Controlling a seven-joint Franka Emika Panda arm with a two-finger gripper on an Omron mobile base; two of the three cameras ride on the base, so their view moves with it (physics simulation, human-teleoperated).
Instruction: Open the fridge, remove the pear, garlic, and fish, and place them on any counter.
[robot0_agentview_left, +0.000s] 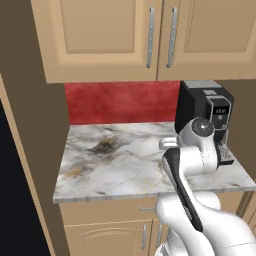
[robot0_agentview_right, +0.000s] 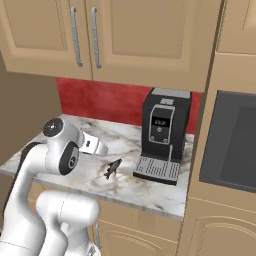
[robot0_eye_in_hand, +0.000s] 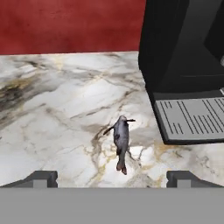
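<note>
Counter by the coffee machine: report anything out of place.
A small grey fish lies bare on the marble counter, just left of the black coffee machine, with no plate under it. The open gripper hovers above it.

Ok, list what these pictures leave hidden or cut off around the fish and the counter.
- Fish: in the left base view the robot's own arm covers its spot on the counter.
- Hand: in the hand view only the two fingertips rise at the bottom edge.
- Coffee machine: the hand view's top and right edges cut it off.
- Fridge: just a dark strip at the left edge of the left base view; doors unreadable.
</note>
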